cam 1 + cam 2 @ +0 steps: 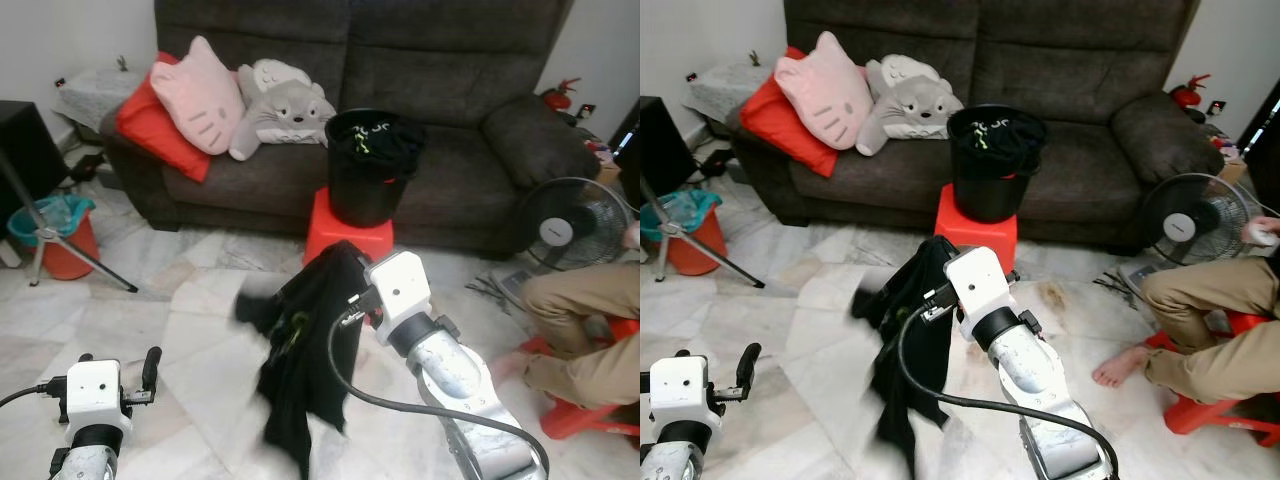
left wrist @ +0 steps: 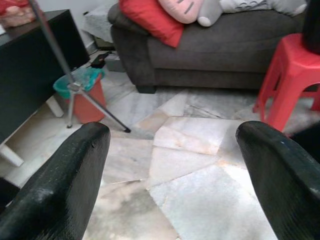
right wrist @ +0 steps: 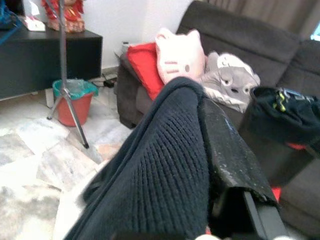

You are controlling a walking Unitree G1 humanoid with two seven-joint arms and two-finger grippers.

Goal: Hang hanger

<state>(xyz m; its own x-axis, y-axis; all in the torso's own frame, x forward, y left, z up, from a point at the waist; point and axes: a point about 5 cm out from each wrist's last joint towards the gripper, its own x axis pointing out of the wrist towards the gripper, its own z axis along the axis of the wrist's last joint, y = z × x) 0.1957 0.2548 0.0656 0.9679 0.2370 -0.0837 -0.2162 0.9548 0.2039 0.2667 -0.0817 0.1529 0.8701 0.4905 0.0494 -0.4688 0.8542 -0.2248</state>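
Note:
A black knitted garment [image 1: 298, 372] hangs in the air over the marble floor, its lower part blurred. My right gripper [image 1: 338, 272] is shut on its upper end, with the fingertips buried in the cloth. The right wrist view has the dark knit [image 3: 160, 165] draped over one black finger [image 3: 227, 150]. My left gripper [image 1: 118, 366] sits low at the left, open with nothing between its fingers [image 2: 75, 170]. Behind the garment, a black bucket [image 1: 372, 170] with dark clothes in it stands on a red stool [image 1: 345, 230]. I cannot make out a hanger.
A dark sofa [image 1: 460, 110] with a red cushion and plush toys runs along the back. A tripod [image 1: 62, 235] and a teal-lined orange bin [image 1: 58, 232] stand at the left. A person [image 1: 580, 300] sits at the right beside a floor fan [image 1: 566, 226].

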